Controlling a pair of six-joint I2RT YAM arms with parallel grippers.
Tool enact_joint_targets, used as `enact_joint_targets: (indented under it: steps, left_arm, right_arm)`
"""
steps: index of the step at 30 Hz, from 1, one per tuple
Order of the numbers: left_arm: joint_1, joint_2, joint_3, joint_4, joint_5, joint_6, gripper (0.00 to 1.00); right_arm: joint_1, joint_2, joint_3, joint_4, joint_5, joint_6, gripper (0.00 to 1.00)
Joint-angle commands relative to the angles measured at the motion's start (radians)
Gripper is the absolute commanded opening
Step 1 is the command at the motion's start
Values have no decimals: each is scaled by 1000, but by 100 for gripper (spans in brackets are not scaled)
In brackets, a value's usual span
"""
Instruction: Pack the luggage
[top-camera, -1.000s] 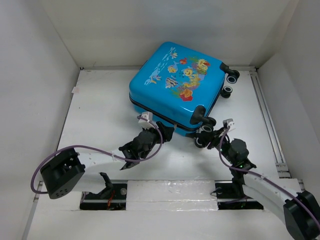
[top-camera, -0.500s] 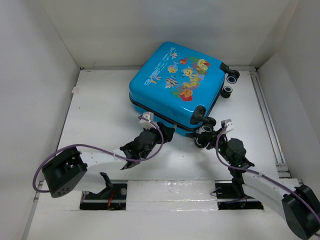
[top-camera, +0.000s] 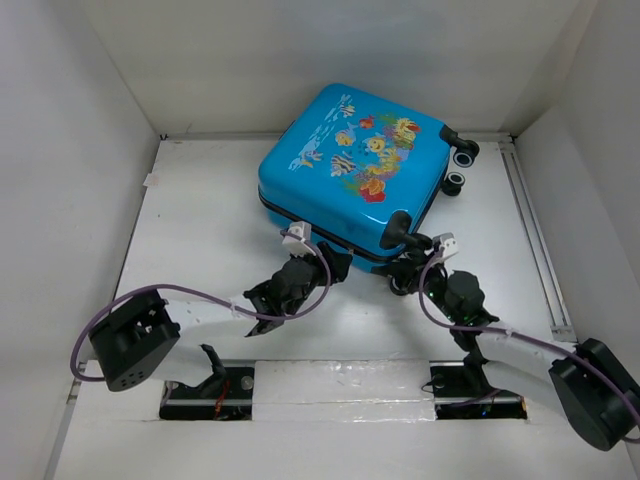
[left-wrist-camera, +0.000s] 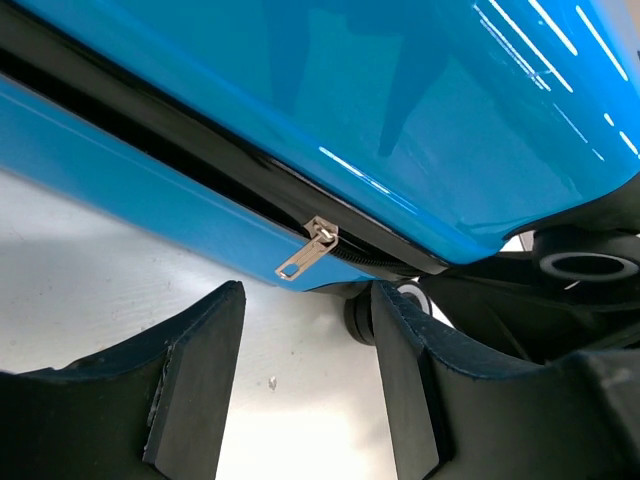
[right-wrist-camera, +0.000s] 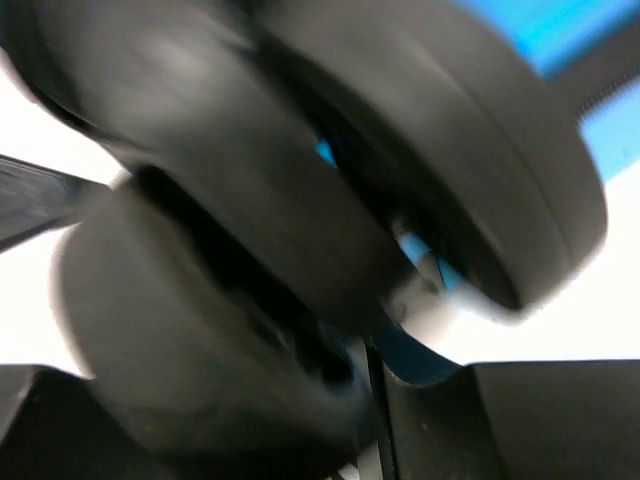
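Observation:
The luggage (top-camera: 355, 165), a glossy blue hard-shell case with a fish print, lies flat and closed at the back middle of the table. My left gripper (top-camera: 328, 265) sits low at its front edge. In the left wrist view that gripper (left-wrist-camera: 305, 300) is open, and the silver zipper pull (left-wrist-camera: 307, 250) hangs just beyond its tips, untouched, on the blue shell (left-wrist-camera: 400, 120). My right gripper (top-camera: 408, 268) is at the case's front right wheel (top-camera: 400, 283). In the blurred right wrist view the black wheel (right-wrist-camera: 300, 150) fills the space between the parted jaws of the gripper (right-wrist-camera: 250, 385).
White walls close in the table on the left, back and right. A metal rail (top-camera: 535, 240) runs along the right side. Two more wheels (top-camera: 460, 168) stick out at the case's far right corner. A small tag (top-camera: 150, 181) lies by the left wall.
The right gripper has moved only slightly and is still at the front wheel. The left gripper has crept slightly closer to the case's front edge. The luggage has not moved.

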Motion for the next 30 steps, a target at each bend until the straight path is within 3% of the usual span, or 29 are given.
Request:
enact_joint_targets:
  steps: [1,4,9,13,16,19,27,30]
  left_arm:
    - [2,9,48,41,3,15,49]
    - [2,9,48,41,3,24,49]
    - [2,27,57,31,3,33,48]
    - [2,38,66,22,-17,43,48]
    - [2,47,86,11,-49,43,48]
    - [2,56,98,1,-86,52,39]
    - [2,145,181,1,-144,115,28]
    - [2,154,181,10,-170,136,17]
  right_arm:
    - [46,5,63,136,48,-42,40]
    - [60,16,77,136,93,-72,41]
    - [69,41,88,168,107,-82,15]
    - [89,61,61,211,130,-73,0]
    - [109,61,50,233,139,-72,0]
    - [150,10,28,191,162,-43,0]
    - [279,-191,-4,-89,240,33,0]
    - [304,-212,7,-157,219,46,0]
